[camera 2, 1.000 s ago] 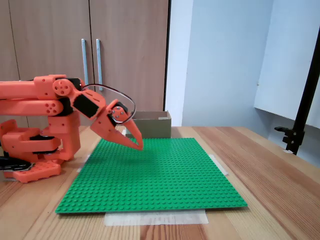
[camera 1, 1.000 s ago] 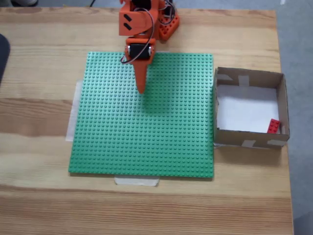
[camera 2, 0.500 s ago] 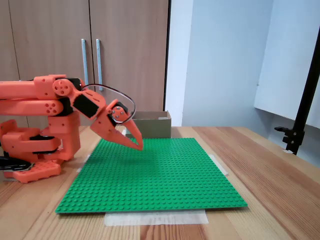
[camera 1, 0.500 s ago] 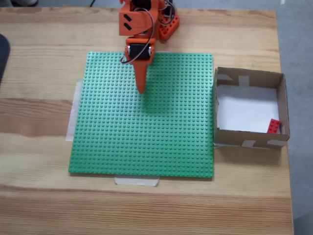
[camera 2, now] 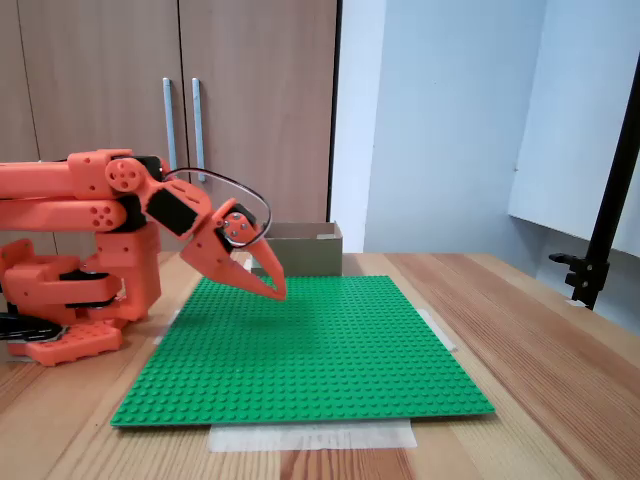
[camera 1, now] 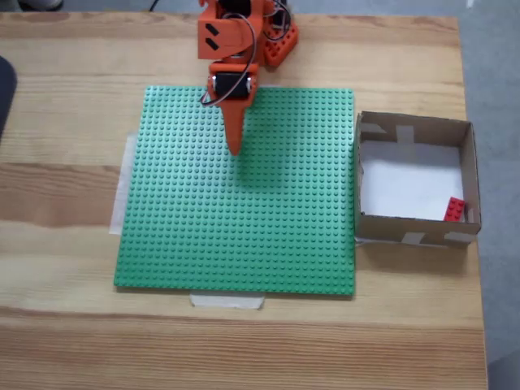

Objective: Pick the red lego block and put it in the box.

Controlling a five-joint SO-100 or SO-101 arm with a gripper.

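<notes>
The arm [camera 2: 90,195] is bright orange plastic with blocky links, round joint caps and black servo bodies. A thin dark cable [camera 2: 235,190] loops over the wrist. The gripper [camera 2: 272,288] has two long, tapering orange fingers.

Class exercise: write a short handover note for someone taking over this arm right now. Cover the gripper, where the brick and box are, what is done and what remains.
Gripper: shut, holding nothing, hanging above the green baseplate.
Red lego block: lying inside the box, in the corner that is lower right in the top-down fixed view.
Done: block is in the box.
Left: seemingly nothing; perhaps park the arm.
</notes>
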